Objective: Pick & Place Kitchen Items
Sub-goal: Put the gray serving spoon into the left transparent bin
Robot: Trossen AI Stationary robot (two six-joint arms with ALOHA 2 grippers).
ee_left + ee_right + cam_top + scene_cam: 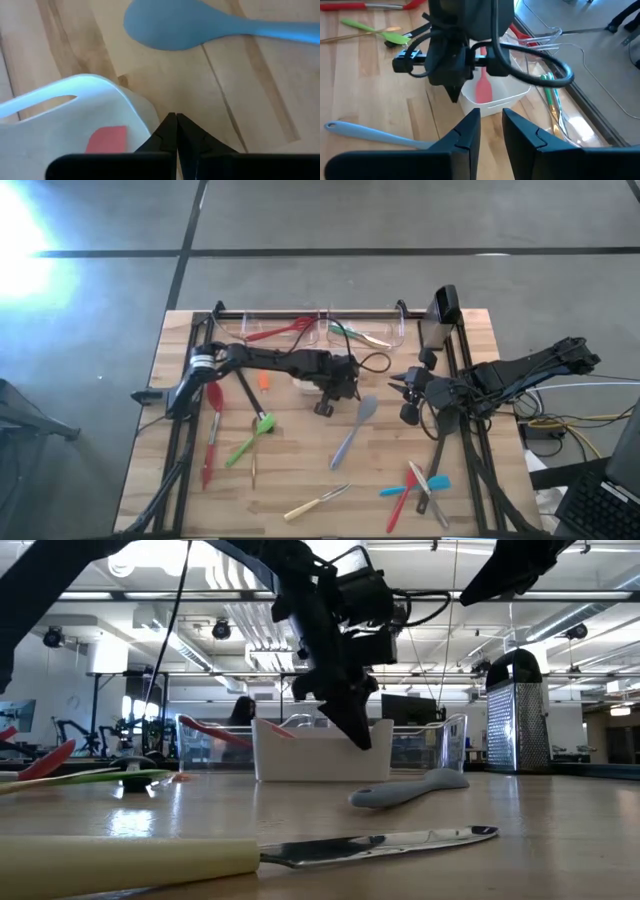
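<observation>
My left gripper (176, 120) is shut and empty. It points down just beside the near right corner of the white dish (75, 100), above the bare table; in the low view my left gripper (360, 735) hangs in front of the white dish (320, 755). A pink spatula (483, 87) lies inside the dish. A blue-grey spatula (355, 430) lies flat on the table just near of the gripper. My right gripper (491, 125) hovers to the right of the dish, its fingers slightly apart and nothing between them.
Clear bins (320, 330) holding red and green utensils stand at the far edge, with a metal grater (440, 315) at the far right. A red utensil (212, 440), a green one (250, 438), a cream-handled knife (315, 502) and red and blue ones (415, 485) lie nearer.
</observation>
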